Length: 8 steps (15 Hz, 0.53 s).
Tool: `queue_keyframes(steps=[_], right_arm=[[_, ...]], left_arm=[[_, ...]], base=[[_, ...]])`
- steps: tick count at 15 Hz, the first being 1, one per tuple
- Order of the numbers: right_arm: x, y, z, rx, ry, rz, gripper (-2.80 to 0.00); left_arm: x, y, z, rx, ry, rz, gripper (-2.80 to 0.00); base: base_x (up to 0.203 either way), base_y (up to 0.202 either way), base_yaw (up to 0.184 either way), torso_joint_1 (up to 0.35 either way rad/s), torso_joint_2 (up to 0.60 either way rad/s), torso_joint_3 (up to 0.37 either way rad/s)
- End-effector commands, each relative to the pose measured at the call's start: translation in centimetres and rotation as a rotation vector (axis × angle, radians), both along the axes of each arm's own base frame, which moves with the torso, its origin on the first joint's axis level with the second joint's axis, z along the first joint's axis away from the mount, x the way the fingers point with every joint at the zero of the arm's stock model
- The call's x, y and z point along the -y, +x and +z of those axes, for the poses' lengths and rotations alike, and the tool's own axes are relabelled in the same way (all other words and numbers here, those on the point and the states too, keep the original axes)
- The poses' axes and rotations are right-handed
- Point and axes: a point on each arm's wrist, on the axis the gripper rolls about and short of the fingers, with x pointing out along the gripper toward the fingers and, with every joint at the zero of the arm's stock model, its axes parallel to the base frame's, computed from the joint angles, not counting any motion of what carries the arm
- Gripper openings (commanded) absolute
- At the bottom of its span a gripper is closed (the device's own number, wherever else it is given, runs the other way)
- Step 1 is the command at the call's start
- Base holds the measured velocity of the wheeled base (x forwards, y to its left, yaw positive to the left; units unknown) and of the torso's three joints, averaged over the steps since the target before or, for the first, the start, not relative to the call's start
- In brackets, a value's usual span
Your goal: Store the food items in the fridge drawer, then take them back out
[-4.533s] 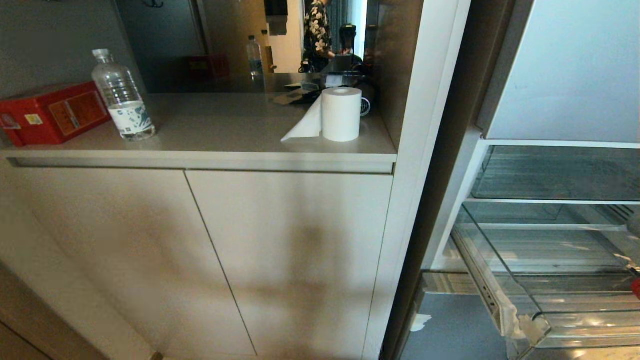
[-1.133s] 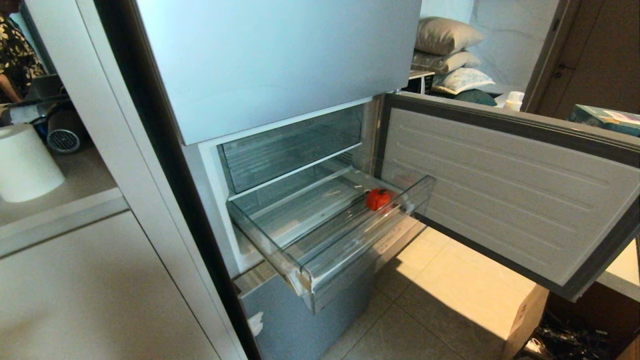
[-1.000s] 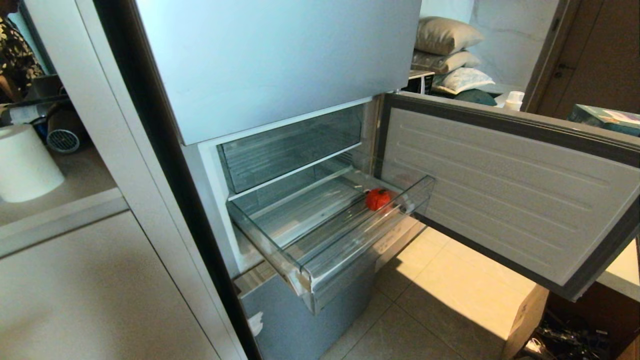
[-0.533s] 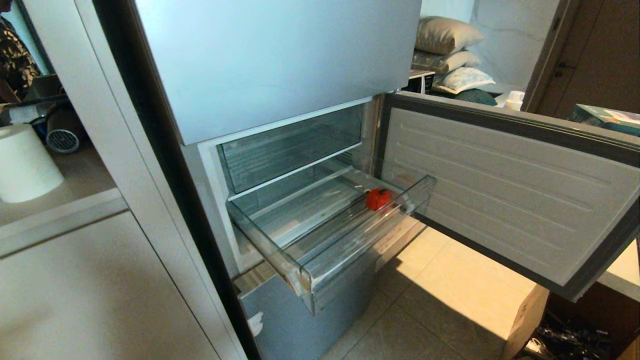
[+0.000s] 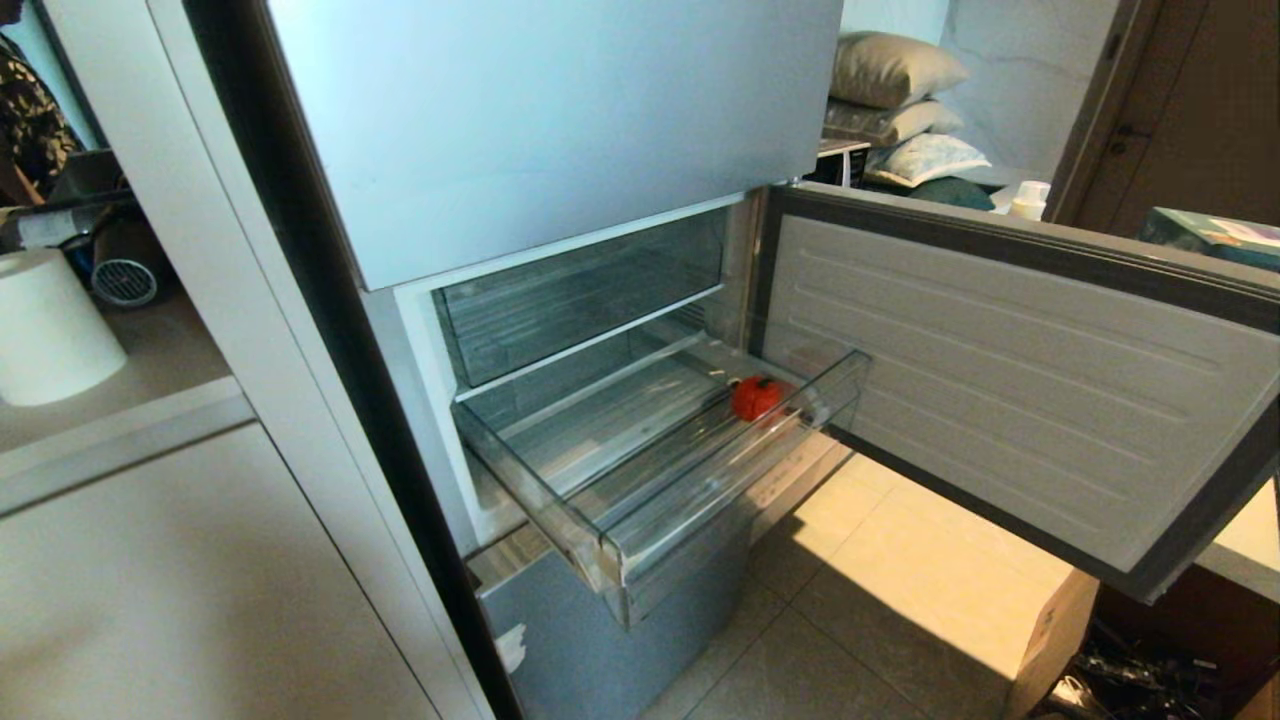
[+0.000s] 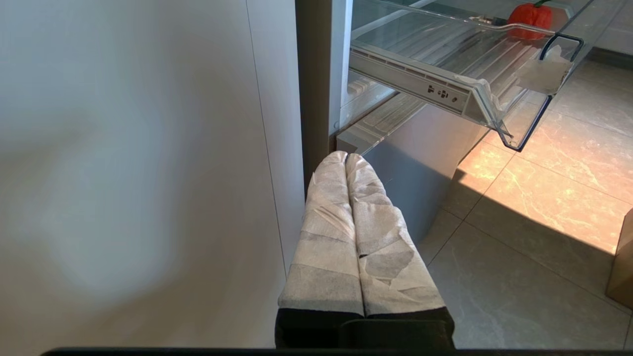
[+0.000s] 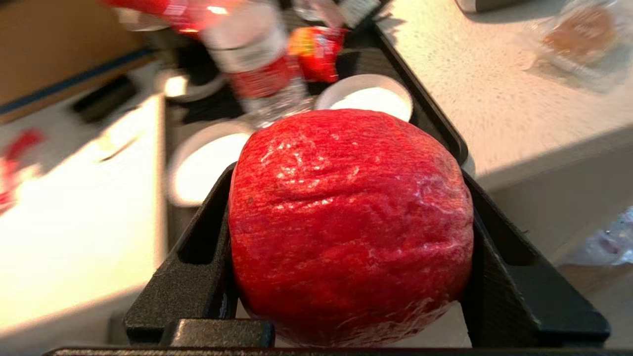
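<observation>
The fridge drawer is pulled out of the silver-blue fridge, clear and ribbed. One red food item lies near its far right corner and also shows in the left wrist view. Neither arm shows in the head view. My right gripper is shut on a second, round red food item that fills the space between its black fingers, above a pale counter. My left gripper hangs shut, padded fingers pressed together, low beside the cabinet and below the drawer.
The fridge door stands wide open to the right of the drawer. A paper roll sits on the counter at left, and a cardboard box on the floor. Under the right gripper is a black tray with white bowls and a bottle.
The head view has swung from the cabinet counter to the open fridge. Over the last second nothing in it has moved.
</observation>
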Motion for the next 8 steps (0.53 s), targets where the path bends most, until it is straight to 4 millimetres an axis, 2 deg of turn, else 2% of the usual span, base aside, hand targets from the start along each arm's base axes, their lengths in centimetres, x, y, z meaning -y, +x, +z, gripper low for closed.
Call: queue_keyframes(steps=[1,3,6,8], right_arm=[[5.2,1.6,-5.8,-0.023,0.09,-0.007,-2.8],[8.1,2.6,-6.8,0.018,0.066,-0.011,-2.8],[10.8,3.7,-6.5,0.072,0.016,-0.013,-2.8],[11.9,4.4,-7.0,0.081,0.011,-0.007,-2.8]], left_arm=[[0.0,0.0,0.0,-0.003,0.0,0.0,-2.8],[0.0,0.0,0.0,-0.003,0.0,0.0,-2.8],[0.0,0.0,0.0,-0.003,0.0,0.0,-2.8],[0.0,0.0,0.0,-0.003,0.0,0.0,-2.8]], base=[[0.0,0.0,0.0,0.0,0.0,0.0],[0.0,0.0,0.0,0.0,0.0,0.0],[0.0,0.0,0.0,0.0,0.0,0.0],[0.0,0.0,0.0,0.0,0.0,0.0]])
